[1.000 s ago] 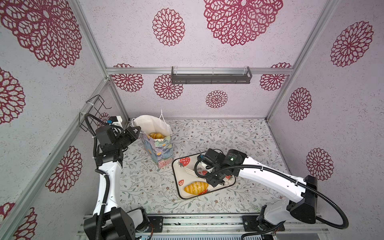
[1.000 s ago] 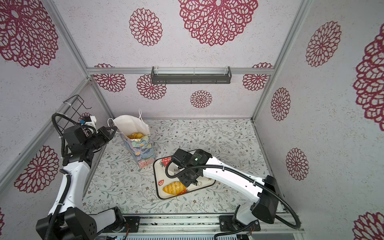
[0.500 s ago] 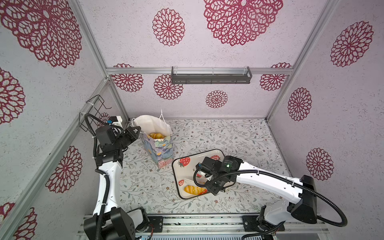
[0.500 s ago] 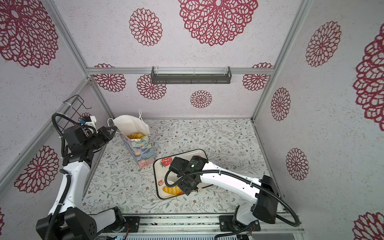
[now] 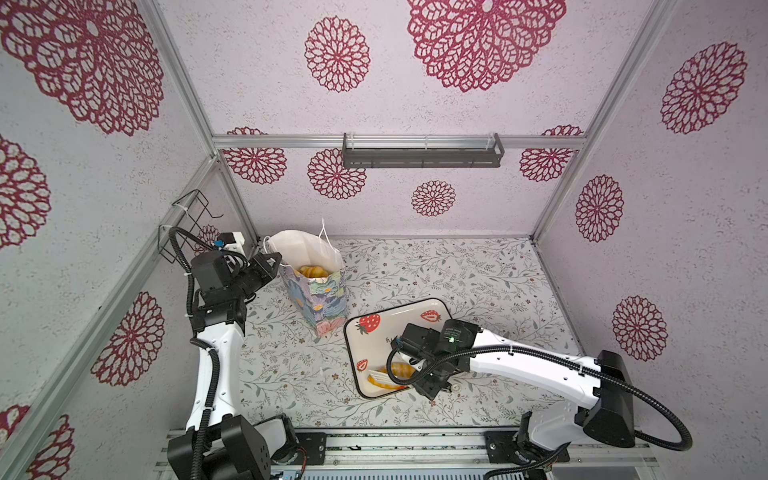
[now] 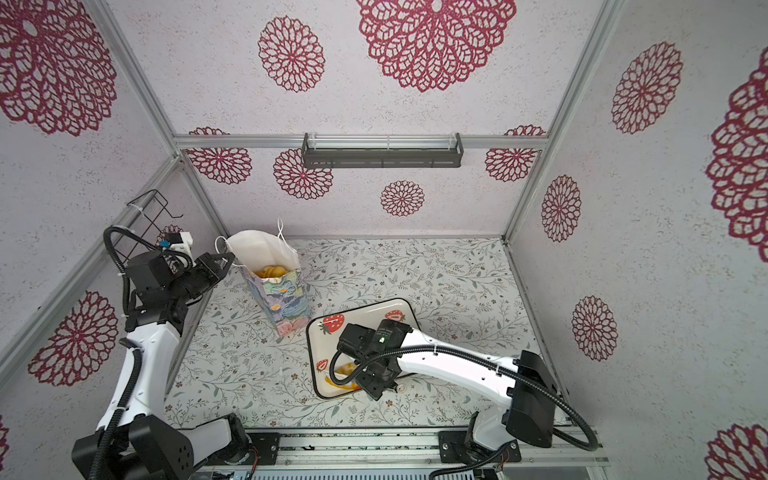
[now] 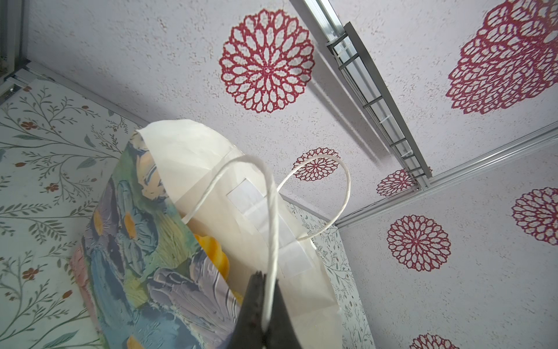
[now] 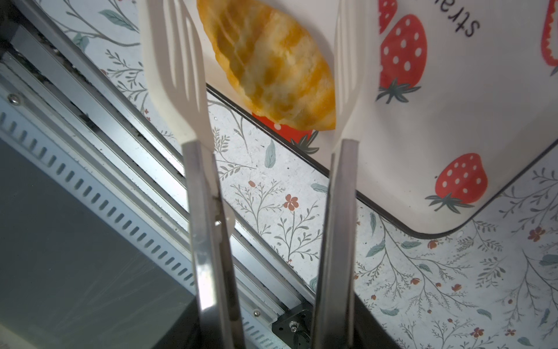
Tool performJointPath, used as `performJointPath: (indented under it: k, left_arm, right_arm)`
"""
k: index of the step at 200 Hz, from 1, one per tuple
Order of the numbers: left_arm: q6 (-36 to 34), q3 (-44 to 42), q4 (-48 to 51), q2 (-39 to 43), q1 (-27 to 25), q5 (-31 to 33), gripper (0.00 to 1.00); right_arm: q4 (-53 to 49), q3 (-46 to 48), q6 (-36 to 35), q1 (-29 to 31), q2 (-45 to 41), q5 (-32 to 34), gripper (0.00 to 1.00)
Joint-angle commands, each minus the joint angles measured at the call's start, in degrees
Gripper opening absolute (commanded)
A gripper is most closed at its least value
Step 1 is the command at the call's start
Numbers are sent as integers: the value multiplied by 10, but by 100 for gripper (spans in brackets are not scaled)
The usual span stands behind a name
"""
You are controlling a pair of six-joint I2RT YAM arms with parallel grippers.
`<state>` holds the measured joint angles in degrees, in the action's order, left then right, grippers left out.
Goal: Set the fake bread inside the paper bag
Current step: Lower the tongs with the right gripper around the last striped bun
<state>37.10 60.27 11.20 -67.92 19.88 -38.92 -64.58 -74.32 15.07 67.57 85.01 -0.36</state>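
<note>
Right wrist view: tongs (image 8: pixel 178 75), gripped by the right gripper (image 5: pixel 417 376), stand spread either side of a croissant (image 8: pixel 268 66) on the near tray (image 8: pixel 422 127). Left gripper (image 7: pixel 265 305) clamps the handle (image 7: pixel 273 226) of the bag (image 5: pixel 322 293), far left. Likely next: squeeze, lift gently.

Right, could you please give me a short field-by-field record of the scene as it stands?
left tool: shut on cord handle of paper bag
right tool: holds tongs, tips apart, one each side of the croissant
croissant: lying on strawberry tray, by its edge
paper bag: standing, mouth open, fake bread visible inside
</note>
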Motion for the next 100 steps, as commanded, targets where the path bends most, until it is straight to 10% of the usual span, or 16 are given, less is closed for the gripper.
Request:
performJointPath:
  k: [1,100]
  left_arm:
    - [-1,-1,-11,0,4,-1,0]
    - [-5,-2,-5,4,4,0,0]
  right_arm:
    - [-3,-4,-5,6,-1,-5,55]
    - [2,7,-6,12,11,4,56]
